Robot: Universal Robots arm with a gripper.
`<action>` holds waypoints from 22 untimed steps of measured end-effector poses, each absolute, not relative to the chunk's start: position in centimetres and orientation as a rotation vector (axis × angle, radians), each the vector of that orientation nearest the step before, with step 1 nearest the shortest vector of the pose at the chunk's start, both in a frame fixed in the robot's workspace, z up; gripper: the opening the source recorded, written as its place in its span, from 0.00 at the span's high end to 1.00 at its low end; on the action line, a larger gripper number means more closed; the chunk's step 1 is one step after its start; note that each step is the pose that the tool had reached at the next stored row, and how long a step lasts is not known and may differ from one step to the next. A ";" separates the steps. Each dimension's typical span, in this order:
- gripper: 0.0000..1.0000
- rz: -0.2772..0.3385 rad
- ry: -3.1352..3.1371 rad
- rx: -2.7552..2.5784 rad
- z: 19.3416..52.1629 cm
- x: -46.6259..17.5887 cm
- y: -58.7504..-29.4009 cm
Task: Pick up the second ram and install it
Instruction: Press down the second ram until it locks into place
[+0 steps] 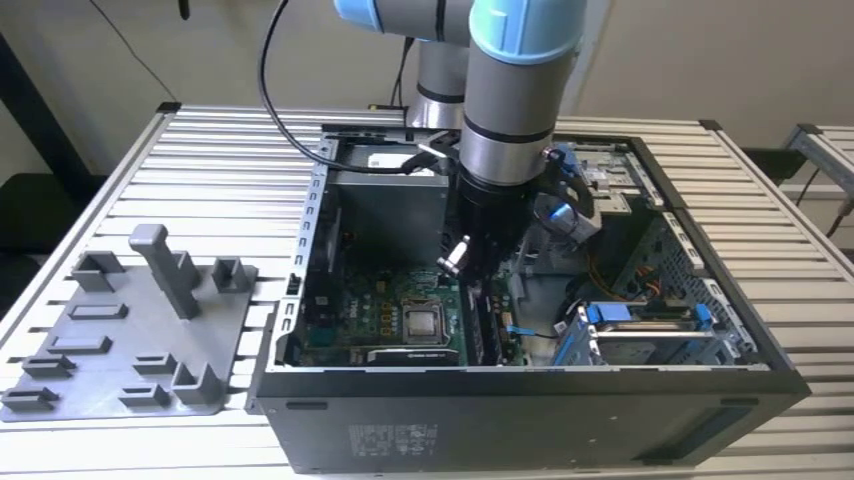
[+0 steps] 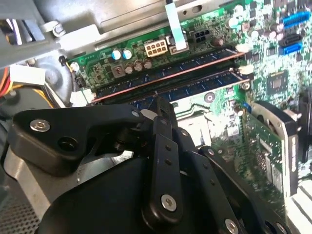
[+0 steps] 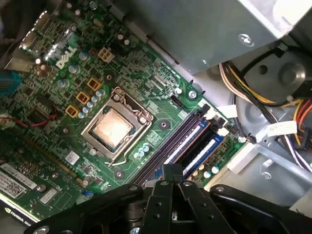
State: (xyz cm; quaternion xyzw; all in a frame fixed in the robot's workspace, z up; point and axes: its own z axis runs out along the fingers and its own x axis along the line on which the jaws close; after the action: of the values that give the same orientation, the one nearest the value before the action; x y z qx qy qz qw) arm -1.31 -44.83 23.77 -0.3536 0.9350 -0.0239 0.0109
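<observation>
Supporting the computer case [image 1: 534, 420], slatted table [image 1: 227, 150].

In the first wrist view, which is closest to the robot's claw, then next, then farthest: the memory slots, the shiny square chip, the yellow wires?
From the gripper:
1. Memory slots, right beside its tip.
2. Square chip, mid-board in its socket.
3. Yellow wires, off the board by the metal case wall.

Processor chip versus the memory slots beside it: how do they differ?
The processor chip is square and silvery; the memory slots are long, narrow, dark and blue. The chip stands alone; the slots run side by side. Both sit on the green motherboard.
</observation>
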 end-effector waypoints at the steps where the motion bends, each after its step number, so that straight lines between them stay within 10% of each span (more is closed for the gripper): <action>1: 0.89 -0.074 2.907 -1.129 23.8 -1.3 -44.8; 22: 0.89 -0.067 2.660 -1.613 23.8 -1.5 -44.8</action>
State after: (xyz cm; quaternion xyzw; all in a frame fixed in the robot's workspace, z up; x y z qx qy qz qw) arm -1.48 -44.84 23.77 -0.5184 0.8547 -0.0216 0.0152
